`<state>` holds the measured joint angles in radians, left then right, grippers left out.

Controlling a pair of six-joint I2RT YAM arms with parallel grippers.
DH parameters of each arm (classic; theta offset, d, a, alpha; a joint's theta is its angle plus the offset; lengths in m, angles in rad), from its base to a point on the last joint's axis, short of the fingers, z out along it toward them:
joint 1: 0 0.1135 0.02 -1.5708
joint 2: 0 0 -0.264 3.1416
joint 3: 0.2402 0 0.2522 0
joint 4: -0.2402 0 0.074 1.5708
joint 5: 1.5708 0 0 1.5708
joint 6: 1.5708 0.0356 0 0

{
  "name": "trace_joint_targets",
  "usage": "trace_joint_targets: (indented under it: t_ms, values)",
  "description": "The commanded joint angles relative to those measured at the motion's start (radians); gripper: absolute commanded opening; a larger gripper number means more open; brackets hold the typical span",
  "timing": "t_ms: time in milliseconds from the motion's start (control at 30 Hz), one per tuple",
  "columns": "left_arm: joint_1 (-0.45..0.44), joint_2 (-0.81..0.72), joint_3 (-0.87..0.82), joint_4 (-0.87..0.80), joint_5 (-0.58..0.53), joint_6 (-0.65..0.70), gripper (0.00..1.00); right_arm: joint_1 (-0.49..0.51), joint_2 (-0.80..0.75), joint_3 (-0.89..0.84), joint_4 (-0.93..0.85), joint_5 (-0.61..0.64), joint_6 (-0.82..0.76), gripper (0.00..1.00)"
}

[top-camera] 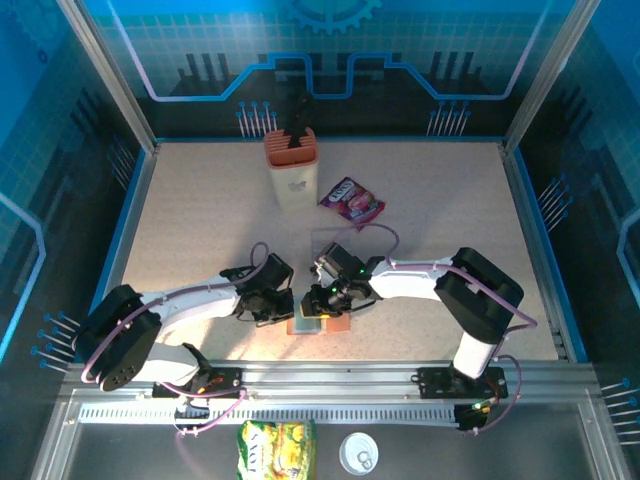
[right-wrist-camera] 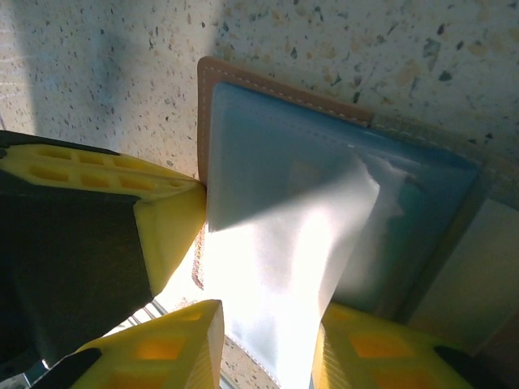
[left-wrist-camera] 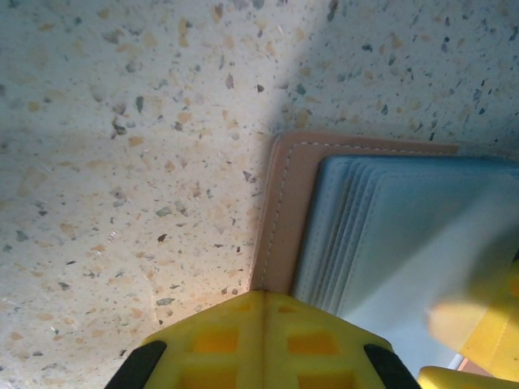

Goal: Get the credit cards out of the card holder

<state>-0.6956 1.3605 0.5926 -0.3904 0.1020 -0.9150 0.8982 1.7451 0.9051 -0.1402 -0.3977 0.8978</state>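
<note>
Speckled beige stone-look tabletop lay inside a blue-lit enclosure, with both arms reaching in towards the lower centre of the top view. There the small salmon-brown leather-like folding card holder lay opened flat, its stack of grey-blue clear sleeves facing up. The teal and blue credit cards could not be made out among those sleeves.

The left hand was closed, its two yellow fingers pressed together with nothing between them. Their tips met the stitched leather edge partway along the holder's left side in the left wrist view.

The right hand came in from the bottom of its own view. Its yellow fingers stood apart on either side of one glare-washed sleeve leaf lifted from the stack. Whether the pads touched that leaf could not be told.

Towards the upper centre of the top view stood a cream and orange upright container. A purple snack packet lay just to its right. Both were well apart from the holder.
</note>
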Motion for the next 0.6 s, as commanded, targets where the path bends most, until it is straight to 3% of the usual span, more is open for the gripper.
trace_joint_targets:
  t_ms: [0, 200, 567]
  values:
    - [0.003, -0.003, -0.028, -0.043, -0.023, 0.014, 0.00, 0.008, -0.008, -0.001, -0.048, 0.028, -0.009, 0.33]
    - [0.004, 0.001, -0.020, -0.045, -0.022, 0.016, 0.00, 0.001, -0.032, -0.020, -0.008, 0.014, 0.005, 0.14]
    - [0.004, -0.002, -0.003, -0.077, -0.033, 0.023, 0.00, -0.018, -0.079, -0.084, 0.005, 0.016, -0.002, 0.00]
